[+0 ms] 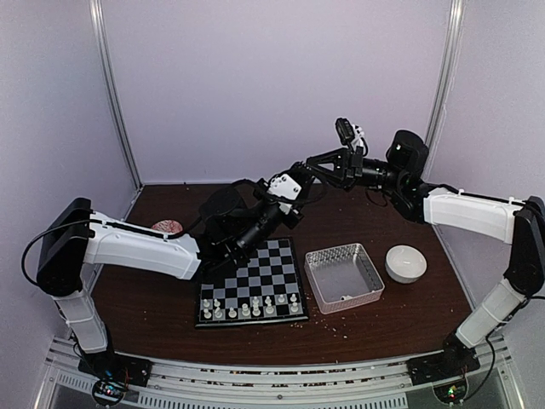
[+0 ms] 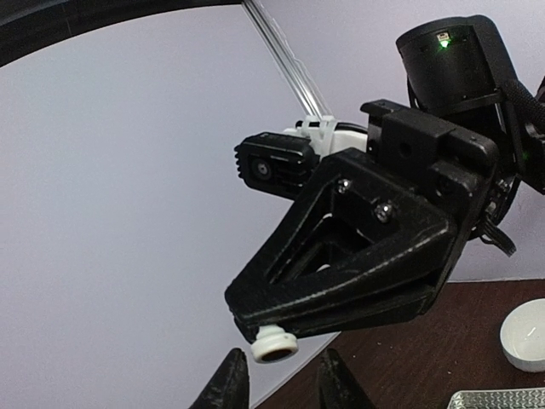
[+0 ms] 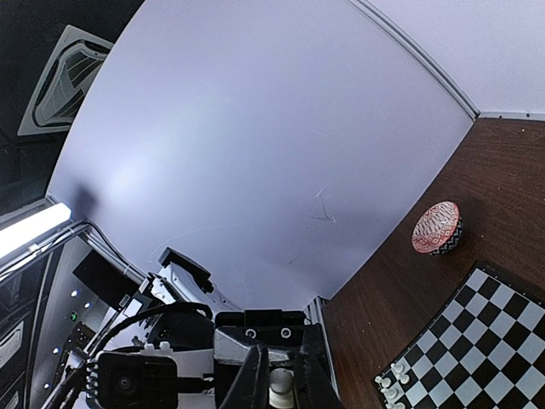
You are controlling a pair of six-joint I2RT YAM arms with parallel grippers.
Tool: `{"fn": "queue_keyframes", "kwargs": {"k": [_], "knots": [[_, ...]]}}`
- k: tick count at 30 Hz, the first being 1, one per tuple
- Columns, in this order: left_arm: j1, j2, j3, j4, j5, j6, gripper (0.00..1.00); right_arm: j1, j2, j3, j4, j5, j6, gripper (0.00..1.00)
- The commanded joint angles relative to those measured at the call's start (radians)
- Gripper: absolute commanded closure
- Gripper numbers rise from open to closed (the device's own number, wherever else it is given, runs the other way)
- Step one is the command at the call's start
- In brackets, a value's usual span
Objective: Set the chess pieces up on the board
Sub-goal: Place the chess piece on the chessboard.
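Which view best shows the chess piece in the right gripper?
Left wrist view: the chess piece sticks out at the right gripper fingertips, clear against the pale wall. Right wrist view shows part of it between its own fingers at the bottom edge. Top view: too small to make out.

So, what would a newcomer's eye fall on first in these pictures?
In mid-air above the table, the right gripper pinches a white chess piece close to the open left gripper. Next, the white pieces lined along the near edge of the board.
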Motion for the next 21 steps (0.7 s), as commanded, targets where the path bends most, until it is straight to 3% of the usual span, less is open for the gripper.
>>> {"fn": "queue_keyframes", "kwargs": {"k": [1, 8, 21], "knots": [[0.002, 0.003, 0.029, -0.003, 0.009, -0.007, 0.73, 0.011, -0.038, 0.012, 0.002, -0.031, -0.042, 0.91], [-0.001, -0.013, 0.015, 0.026, 0.006, 0.023, 0.69, 0.009, -0.036, 0.011, -0.078, -0.022, -0.089, 0.91], [-0.001, -0.021, 0.027, -0.029, 0.027, 0.024, 0.85, 0.009, -0.036, 0.007, -0.064, -0.025, -0.090, 0.91]]}}
